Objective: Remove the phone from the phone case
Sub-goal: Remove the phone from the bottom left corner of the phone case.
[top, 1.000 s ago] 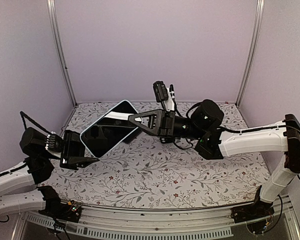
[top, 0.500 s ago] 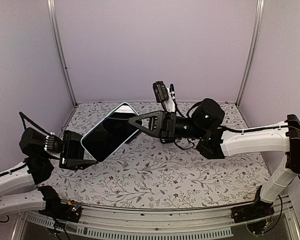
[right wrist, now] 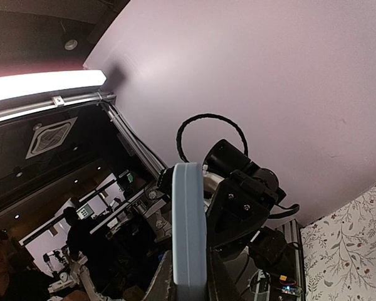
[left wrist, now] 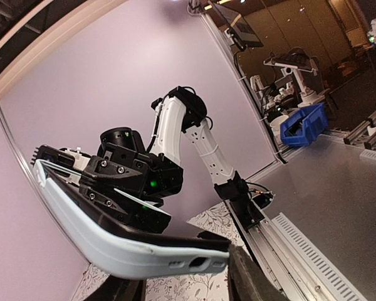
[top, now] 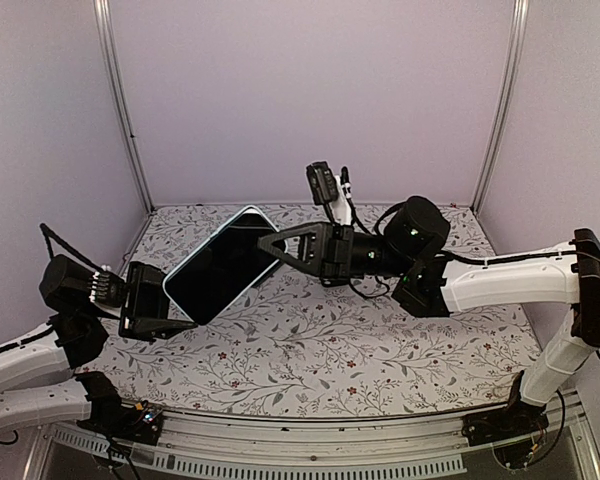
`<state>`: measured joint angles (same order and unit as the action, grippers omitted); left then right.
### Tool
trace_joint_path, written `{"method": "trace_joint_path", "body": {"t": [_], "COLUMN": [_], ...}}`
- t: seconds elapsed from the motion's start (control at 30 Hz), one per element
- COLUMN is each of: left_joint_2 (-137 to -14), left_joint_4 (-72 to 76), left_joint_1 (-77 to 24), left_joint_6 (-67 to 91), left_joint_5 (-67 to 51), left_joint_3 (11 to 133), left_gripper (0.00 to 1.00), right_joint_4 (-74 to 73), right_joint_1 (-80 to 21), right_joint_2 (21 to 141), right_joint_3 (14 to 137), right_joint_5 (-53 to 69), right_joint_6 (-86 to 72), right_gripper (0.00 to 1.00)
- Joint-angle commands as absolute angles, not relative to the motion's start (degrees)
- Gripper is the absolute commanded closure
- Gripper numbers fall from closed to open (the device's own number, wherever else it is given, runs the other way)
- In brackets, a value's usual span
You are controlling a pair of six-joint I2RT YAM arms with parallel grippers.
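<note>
Held in the air over the flowered table (top: 380, 350), at about 9 o'clock from the middle of the top view and well clear of the cloth: the phone (top: 220, 265), dark screen up, seated in its pale blue phone case (left wrist: 113, 244), with no corner visibly sprung. At the 7 o'clock end is the left gripper (top: 175, 317), part open by the case's short bottom edge. Clamped at the 2 o'clock end by the right gripper (top: 268, 248), pressed together across screen and back. Probably gripped at one end so as to brace it while flexing or peeling the rim at the other, and lifted to leave room beneath for bending the case away. Seen only from the left wrist: the port cutout in the case's short edge, just above the fingers (left wrist: 244, 282), and the right arm's black finger lying flat on the glass. Seen only from the right wrist: the case edge-on, a thin blue strip rising from 6 o'clock, too narrow for judging any gap between rim and screen. From above alone: the whole span and both grippers at once.
</note>
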<state>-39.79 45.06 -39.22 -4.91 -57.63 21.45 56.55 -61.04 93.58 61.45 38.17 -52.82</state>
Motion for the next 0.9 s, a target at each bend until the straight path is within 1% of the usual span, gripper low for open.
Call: {"method": "trace_joint_path", "body": {"t": [0.0, 0.07, 0.13, 0.37, 0.57, 0.87], "left_joint_2": [-40.0, -39.9, -39.6, -39.7, -39.9, -40.4], "left_joint_4": [46.7, 45.0, 43.3, 42.2, 44.0, 43.8], "left_joint_1": [-39.5, -39.5, -39.5, -39.4, -39.4, -39.4], "left_joint_6": [-5.3, -7.0, -8.2, -8.4, -6.7, -6.5], "left_joint_5": [-54.5, -52.5, -50.0, -48.0, -50.4, -50.6], "left_joint_3": [21.9, 22.3, 22.7, 22.8, 22.4, 22.6], "left_gripper": [0.58, 0.63, 0.64, 0.62, 0.53, 0.54], "right_joint_4": [57.3, 57.6, 57.7, 58.2, 58.3, 58.2], "right_joint_1": [-61.4, -61.6, -61.8, -62.3, -62.6, -62.6], "right_joint_2": [93.3, 93.3, 93.4, 93.9, 94.2, 94.4], "right_joint_3": [62.3, 62.3, 62.2, 62.6, 62.6, 62.4], "right_joint_5": [41.4, 42.2, 42.5, 43.0, 43.5, 44.1], "right_joint_6": [-51.8, -51.7, -51.4, -50.7, -48.6, -46.1], "right_gripper": [1.0, 1.0, 1.0, 1.0, 1.0, 1.0]}}
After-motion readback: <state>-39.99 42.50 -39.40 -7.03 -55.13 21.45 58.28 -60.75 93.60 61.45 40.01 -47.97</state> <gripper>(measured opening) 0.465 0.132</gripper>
